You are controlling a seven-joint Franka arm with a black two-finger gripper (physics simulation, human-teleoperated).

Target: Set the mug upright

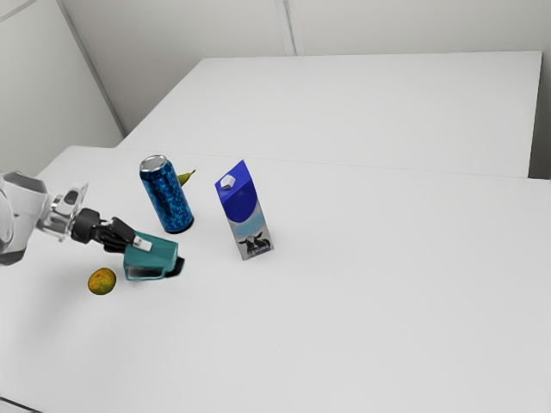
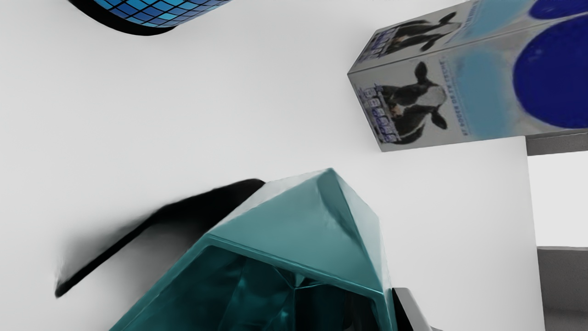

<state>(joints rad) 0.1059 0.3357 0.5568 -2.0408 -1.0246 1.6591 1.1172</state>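
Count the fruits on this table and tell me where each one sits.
2: a round orange-green one near the mug, and a green one behind the blue can, partly hidden by it. Others may be hidden.

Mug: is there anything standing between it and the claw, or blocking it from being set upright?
Nothing visible stands between the claw and the teal mug; the claw is right at it. The blue can, milk carton and yellowish fruit sit apart from the mug, so none seems likely to block it.
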